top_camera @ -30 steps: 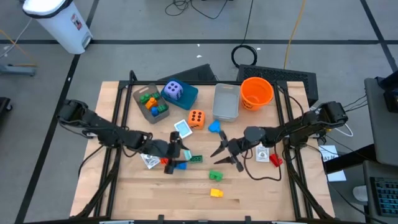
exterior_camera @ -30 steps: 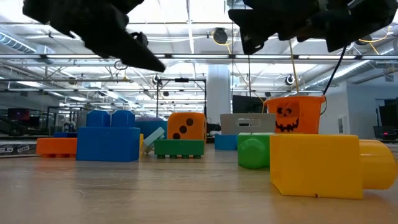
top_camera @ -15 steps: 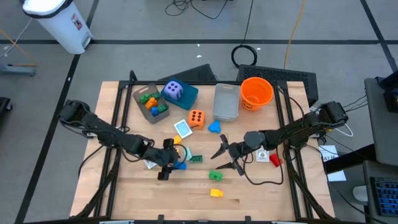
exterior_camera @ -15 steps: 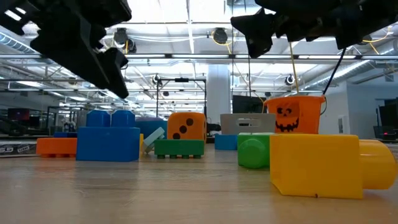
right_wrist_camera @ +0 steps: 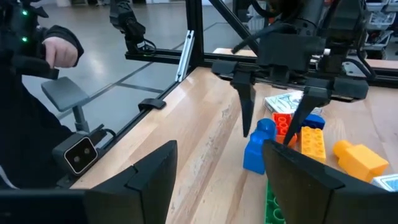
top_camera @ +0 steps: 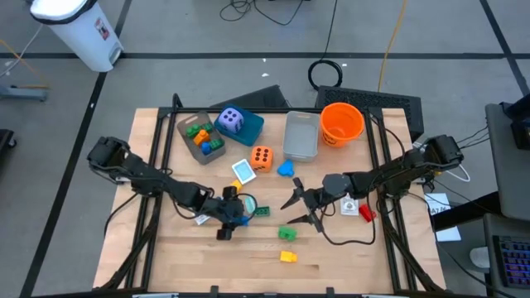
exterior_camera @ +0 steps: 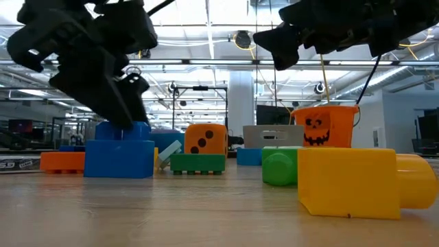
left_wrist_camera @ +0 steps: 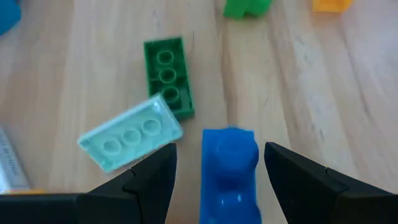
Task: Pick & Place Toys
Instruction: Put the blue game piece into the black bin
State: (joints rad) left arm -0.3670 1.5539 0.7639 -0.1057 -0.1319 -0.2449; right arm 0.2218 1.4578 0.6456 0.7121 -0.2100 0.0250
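Left wrist view shows my left claw (left_wrist_camera: 217, 171) open, fingers straddling the blue brick (left_wrist_camera: 229, 168) on the worktop (left_wrist_camera: 311, 93), gripping nothing yet. The green brick (left_wrist_camera: 168, 74) and pale mint brick (left_wrist_camera: 130, 134) lie just beside one finger; closing off-centre could knock them or tip the blue one. My right claw (top_camera: 298, 204) hangs open, empty, nearby.

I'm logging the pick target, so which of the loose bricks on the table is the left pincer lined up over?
The blue brick, lying between the open fingers of the left pincer; the dark green brick and pale mint brick lie beyond.
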